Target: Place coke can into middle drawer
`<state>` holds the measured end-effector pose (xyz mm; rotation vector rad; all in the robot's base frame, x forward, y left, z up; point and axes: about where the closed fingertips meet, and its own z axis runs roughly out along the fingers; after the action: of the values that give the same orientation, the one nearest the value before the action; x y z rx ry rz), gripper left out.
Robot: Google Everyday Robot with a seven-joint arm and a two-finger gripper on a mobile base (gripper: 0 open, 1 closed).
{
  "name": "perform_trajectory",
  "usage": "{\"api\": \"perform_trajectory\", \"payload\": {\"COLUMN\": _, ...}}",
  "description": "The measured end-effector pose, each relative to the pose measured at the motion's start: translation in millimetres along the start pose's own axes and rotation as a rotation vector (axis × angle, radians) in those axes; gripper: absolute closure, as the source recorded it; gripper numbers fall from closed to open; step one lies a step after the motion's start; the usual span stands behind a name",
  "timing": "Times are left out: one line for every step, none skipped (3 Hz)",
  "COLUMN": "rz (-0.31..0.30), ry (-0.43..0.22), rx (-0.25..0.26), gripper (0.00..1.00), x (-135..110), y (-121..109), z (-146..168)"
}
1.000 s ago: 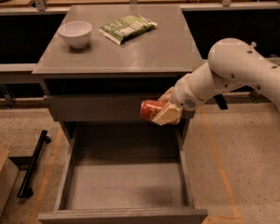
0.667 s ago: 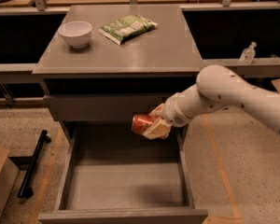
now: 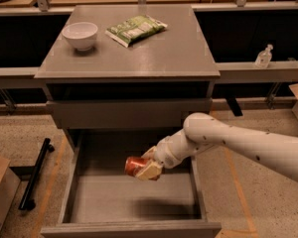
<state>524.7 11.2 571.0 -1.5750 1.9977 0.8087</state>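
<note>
Over the open middle drawer [image 3: 134, 205], the gripper [image 3: 149, 169] hangs at the end of the white arm [image 3: 238, 144], which reaches in from the right edge of the camera view. Its tan fingers are closed around the coke can [image 3: 134, 165], which lies on its side in the grasp with one silver end pointing left. The can is held in the air above the drawer's grey floor, toward the middle of the tray and clear of its side walls. The drawer is pulled out toward the camera below the other grey drawer [image 3: 124, 114], which is shut. On the cabinet top [image 3: 159, 58] a white bowl [image 3: 80, 35] stands at the back left, with the green snack bag [image 3: 135, 29] just beside it to the right.
</note>
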Motion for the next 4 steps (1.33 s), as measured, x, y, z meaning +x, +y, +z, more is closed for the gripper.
{"api": "perform_trajectory", "payload": {"rz": 0.066, "ry": 0.009, "rx": -0.124, "gripper": 1.00, "x": 29, "y": 28, "z": 61}}
{"api": "perform_trajectory", "payload": {"rz": 0.078, "ry": 0.008, "rx": -0.142, "gripper": 1.00, "x": 35, "y": 32, "z": 70}}
{"api": "perform_trajectory", "payload": {"rz": 0.059, "ry": 0.028, "rx": -0.126, "gripper": 1.00, "x": 38, "y": 31, "z": 73}}
{"api": "perform_trajectory", "payload": {"rz": 0.044, "ry": 0.078, "rx": -0.111, "gripper": 1.00, "x": 53, "y": 21, "z": 87}}
